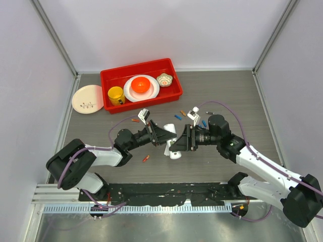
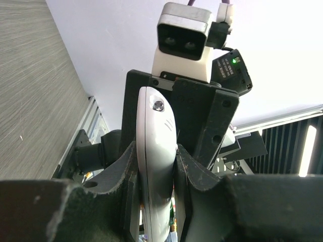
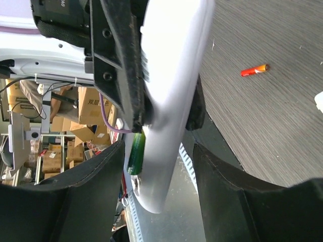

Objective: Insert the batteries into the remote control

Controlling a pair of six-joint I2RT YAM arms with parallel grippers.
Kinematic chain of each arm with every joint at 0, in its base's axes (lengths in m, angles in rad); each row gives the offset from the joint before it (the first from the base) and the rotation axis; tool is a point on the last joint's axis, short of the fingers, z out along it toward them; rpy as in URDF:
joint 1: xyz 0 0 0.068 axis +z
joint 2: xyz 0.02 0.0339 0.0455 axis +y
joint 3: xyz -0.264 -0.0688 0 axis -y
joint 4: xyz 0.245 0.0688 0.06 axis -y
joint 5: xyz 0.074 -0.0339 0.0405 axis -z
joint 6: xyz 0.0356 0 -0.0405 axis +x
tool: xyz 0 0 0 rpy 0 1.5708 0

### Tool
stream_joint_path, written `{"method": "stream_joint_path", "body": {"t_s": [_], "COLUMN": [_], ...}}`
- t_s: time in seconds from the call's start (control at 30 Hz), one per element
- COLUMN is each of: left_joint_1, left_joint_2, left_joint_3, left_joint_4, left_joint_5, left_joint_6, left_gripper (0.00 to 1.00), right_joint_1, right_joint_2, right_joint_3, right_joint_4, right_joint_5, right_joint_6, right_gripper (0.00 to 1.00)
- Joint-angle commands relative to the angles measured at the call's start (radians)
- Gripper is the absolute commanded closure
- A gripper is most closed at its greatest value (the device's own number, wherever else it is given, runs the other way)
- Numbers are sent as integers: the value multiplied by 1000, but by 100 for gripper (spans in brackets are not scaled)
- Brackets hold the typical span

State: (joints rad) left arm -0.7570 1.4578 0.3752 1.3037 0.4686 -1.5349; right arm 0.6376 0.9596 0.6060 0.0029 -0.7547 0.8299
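Observation:
The white remote control (image 2: 156,161) stands between the fingers of my left gripper (image 2: 157,189), which is shut on it. In the top view the remote (image 1: 174,153) hangs at mid-table between my left gripper (image 1: 168,136) and my right gripper (image 1: 179,140), which face each other. In the right wrist view the remote (image 3: 174,91) lies between the spread fingers of my right gripper (image 3: 159,196), which is open. Something green sits in the remote's side. Loose batteries lie on the table: red-orange ones (image 1: 146,159) (image 3: 254,70) and blue ones (image 1: 177,116).
A red tray (image 1: 174,88) at the back holds a yellow cup (image 1: 116,95), a plate with an orange bowl (image 1: 141,86) and a small patterned bowl (image 1: 164,79). A cream plate (image 1: 87,98) lies to its left. More batteries (image 1: 135,120) lie behind the grippers.

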Motion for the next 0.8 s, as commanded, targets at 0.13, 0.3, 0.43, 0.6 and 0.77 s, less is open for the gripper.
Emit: {"method": "stream_joint_path", "body": {"t_s": [0.13, 0.3, 0.43, 0.6, 0.77], "left_joint_1": [4, 7, 8, 10, 10], "left_joint_2": [-11, -8, -8, -10, -11], "left_joint_3": [33, 28, 25, 22, 21], "left_joint_4": [243, 243, 243, 243, 243], "left_joint_5": [8, 8, 8, 10, 10], "left_joint_6": [-1, 2, 2, 4, 4], "left_gripper": [100, 100, 100, 100, 100], "right_joint_1": [-4, -6, -13, -32, -35], "right_joint_2": [-16, -24, -36, -45, -41], "right_joint_3": [-15, -20, -26, -38, -44], "right_joint_4": [74, 98, 100, 100, 100], "right_joint_5": [-31, -35, -34, -38, -41], "right_joint_6": [15, 32, 40, 41, 37], "right_gripper": [39, 40, 40, 44, 48]}}
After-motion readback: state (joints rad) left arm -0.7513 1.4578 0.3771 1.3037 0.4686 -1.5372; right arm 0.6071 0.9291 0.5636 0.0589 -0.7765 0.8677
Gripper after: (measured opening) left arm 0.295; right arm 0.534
